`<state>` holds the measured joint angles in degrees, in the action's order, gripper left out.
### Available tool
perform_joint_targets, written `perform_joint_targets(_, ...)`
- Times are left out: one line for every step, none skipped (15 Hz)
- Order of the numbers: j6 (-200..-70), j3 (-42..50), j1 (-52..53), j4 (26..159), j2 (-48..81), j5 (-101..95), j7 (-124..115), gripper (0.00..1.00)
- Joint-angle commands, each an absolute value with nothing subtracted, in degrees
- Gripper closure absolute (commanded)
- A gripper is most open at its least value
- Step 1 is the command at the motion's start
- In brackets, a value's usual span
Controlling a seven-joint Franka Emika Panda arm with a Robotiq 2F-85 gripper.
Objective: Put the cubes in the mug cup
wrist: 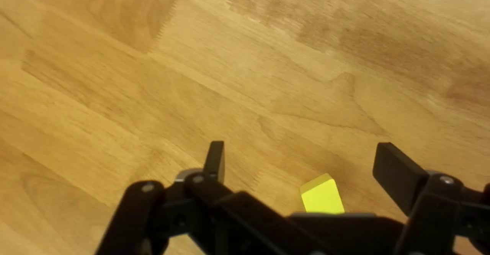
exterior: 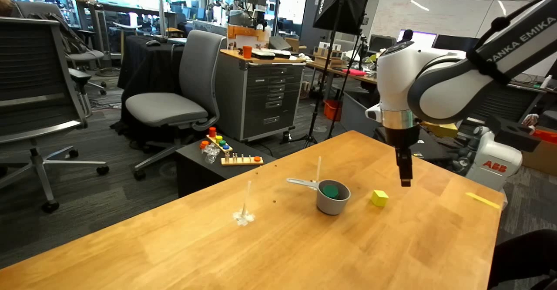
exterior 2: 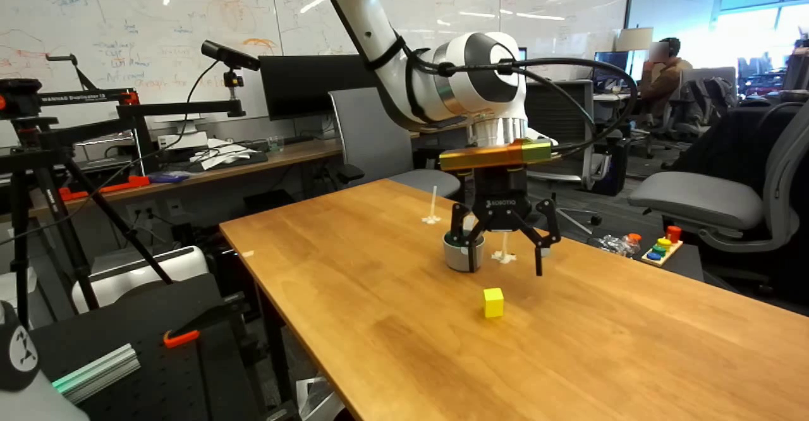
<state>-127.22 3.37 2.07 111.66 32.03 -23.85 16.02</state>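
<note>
The grey mug cup stands upright on the wooden table, its long handle pointing left in an exterior view; it also shows in an exterior view, partly behind a gripper finger. The green cube lies inside the mug. The yellow cube sits on the table beside the mug; it also shows in an exterior view and in the wrist view, its lower part hidden by the gripper body. The red cube is hidden or out of view. My gripper is open and empty, above the table near the yellow cube.
Two thin pale sticks stand upright on white bases, one apart and one right behind the mug. A low black table with wooden peg toys stands beyond the table edge. An ABB arm stands past the other edge.
</note>
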Motion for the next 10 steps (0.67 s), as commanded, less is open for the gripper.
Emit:
perform_joint_targets(-125.2,1.1,0.9,107.2,35.8,-24.6,23.4,0.0)
perform_joint_targets(-125.0,0.8,1.0,106.5,36.6,-24.8,25.0,0.0)
perform_joint_targets(-125.1,0.5,1.1,105.7,37.3,-24.8,26.0,0.0)
perform_joint_targets(-125.1,0.3,1.4,104.8,38.0,-25.0,26.6,0.0)
perform_joint_targets(-125.1,0.0,1.4,104.1,38.7,-24.8,27.6,0.0)
perform_joint_targets(-124.9,-0.3,1.3,103.2,39.4,-24.7,28.5,0.0)
perform_joint_targets(-124.7,-0.6,1.3,102.5,40.1,-24.7,29.7,0.0)
perform_joint_targets(-124.7,-1.0,1.1,102.0,40.7,-24.7,31.1,0.0)
perform_joint_targets(-124.6,-1.3,1.0,101.7,41.1,-24.7,32.6,0.0)
perform_joint_targets(-124.5,-1.4,1.1,101.2,41.6,-25.0,33.4,0.0)
